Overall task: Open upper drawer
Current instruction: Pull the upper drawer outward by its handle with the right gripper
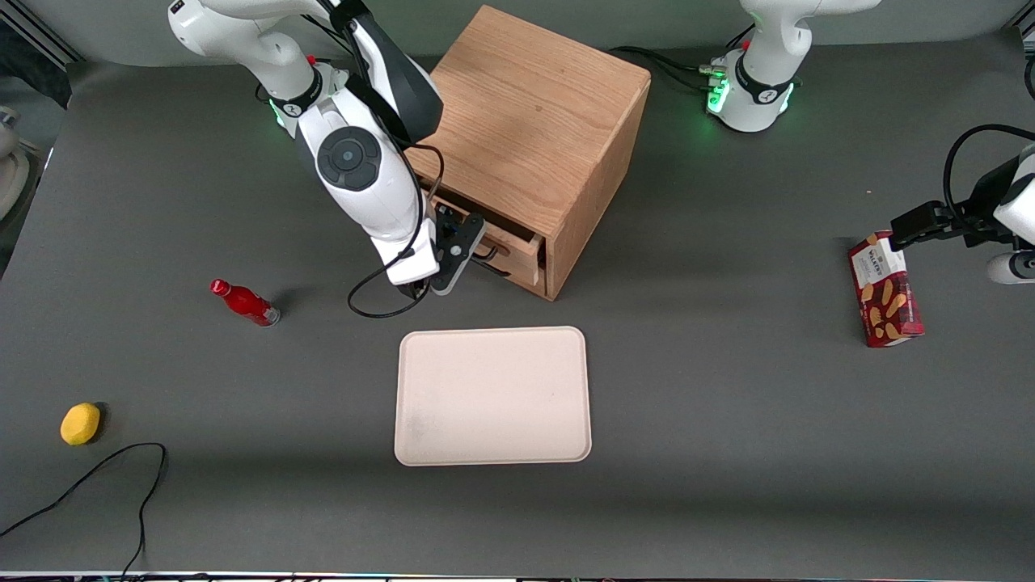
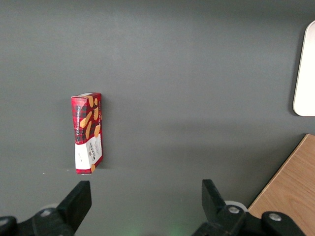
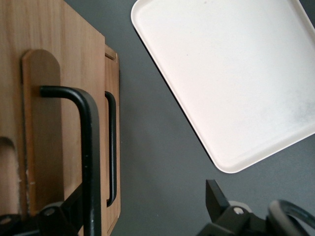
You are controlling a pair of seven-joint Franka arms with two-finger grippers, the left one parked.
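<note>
The oak cube cabinet (image 1: 534,121) stands at the middle of the table, farther from the front camera than the tray. Its upper drawer (image 1: 520,245) stands a little way out of the cabinet. My right gripper (image 1: 462,245) is at the drawer's front, open. In the right wrist view the upper drawer's front (image 3: 42,123) carries a black bar handle (image 3: 91,162). The handle lies between the fingers of the gripper (image 3: 142,211), close against one finger (image 3: 61,216). The other finger (image 3: 216,196) stands wide apart over the table. The lower drawer's handle (image 3: 112,147) shows beside it.
A cream tray (image 1: 493,396) lies in front of the cabinet, nearer the front camera. A red bottle (image 1: 244,302) and a yellow lemon (image 1: 80,423) lie toward the working arm's end. A red biscuit box (image 1: 885,289) lies toward the parked arm's end.
</note>
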